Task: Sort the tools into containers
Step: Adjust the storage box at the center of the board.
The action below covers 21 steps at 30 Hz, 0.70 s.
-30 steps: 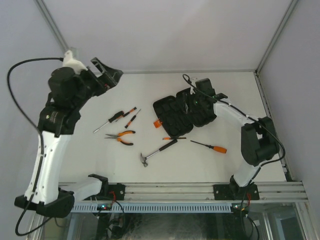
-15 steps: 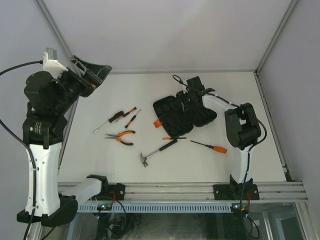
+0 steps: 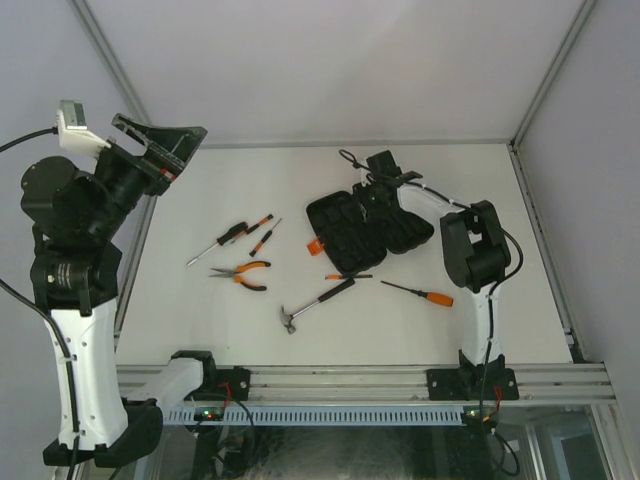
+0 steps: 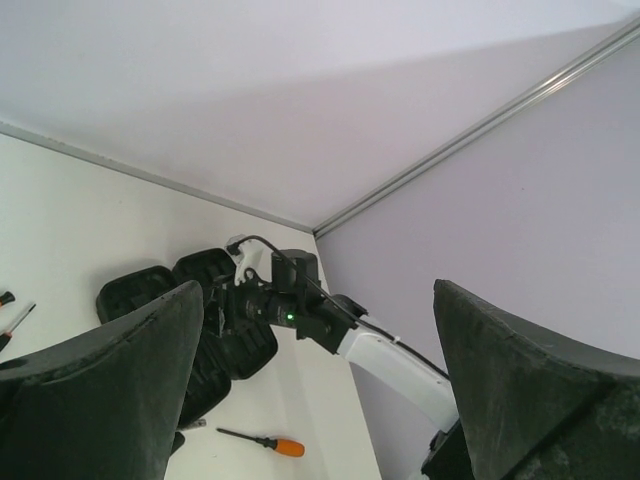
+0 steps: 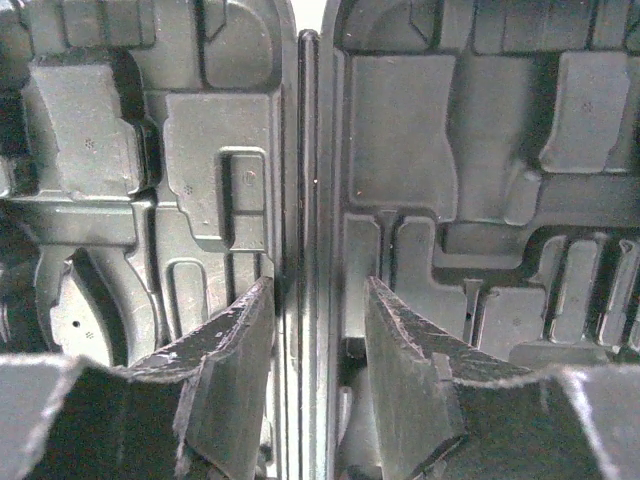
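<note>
The black tool case [image 3: 365, 235] lies open on the table, its orange latch [image 3: 316, 246] at the near left. My right gripper [image 3: 375, 190] hangs over its far edge; in the right wrist view the gripper [image 5: 318, 330] is open, empty, its jaws either side of the case's hinge ridge [image 5: 308, 150]. My left gripper [image 3: 160, 145] is raised high at the far left, wide open and empty [image 4: 315, 380]. Orange-handled pliers [image 3: 243, 273], a hammer [image 3: 315, 300] and screwdrivers [image 3: 230, 240] [image 3: 262, 237] [image 3: 420, 293] lie on the table.
A small orange-tipped screwdriver [image 3: 348, 276] lies against the case's near edge. White walls with metal corner rails [image 3: 545, 70] enclose the table. The left wrist view shows the right arm [image 4: 380, 350], the case [image 4: 150, 290] and the orange-handled screwdriver [image 4: 270, 443].
My left arm has swung up and to the left, away from the table. My right arm has folded its elbow inward and its gripper has shifted slightly left over the case.
</note>
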Tool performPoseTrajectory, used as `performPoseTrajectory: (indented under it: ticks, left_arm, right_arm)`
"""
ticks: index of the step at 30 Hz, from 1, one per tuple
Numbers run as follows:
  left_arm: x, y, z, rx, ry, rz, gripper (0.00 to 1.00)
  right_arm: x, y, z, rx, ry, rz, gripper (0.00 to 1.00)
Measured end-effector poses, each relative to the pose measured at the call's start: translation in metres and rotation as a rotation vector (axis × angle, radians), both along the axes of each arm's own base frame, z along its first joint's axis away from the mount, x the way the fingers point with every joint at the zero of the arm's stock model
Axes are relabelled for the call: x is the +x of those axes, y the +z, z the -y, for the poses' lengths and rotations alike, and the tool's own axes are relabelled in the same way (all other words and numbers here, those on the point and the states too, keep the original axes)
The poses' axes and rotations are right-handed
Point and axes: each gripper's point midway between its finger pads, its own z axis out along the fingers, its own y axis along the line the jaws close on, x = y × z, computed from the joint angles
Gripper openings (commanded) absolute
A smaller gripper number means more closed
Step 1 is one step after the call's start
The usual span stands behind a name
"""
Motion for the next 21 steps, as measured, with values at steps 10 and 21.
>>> performPoseTrajectory:
  ticks: [10,21]
  left_arm:
    - [0.001,0.001,0.001,-0.043,-0.019,0.017,1.00]
    - [-0.015,0.011,-0.003,-0.046,0.002,0.069,1.00]
  right_arm:
    - [0.007,-0.003,-0.001,-0.029,0.000,-0.029,0.21]
    - [0.011,-0.004,0.008,-0.033,-0.090,-0.045,0.05]
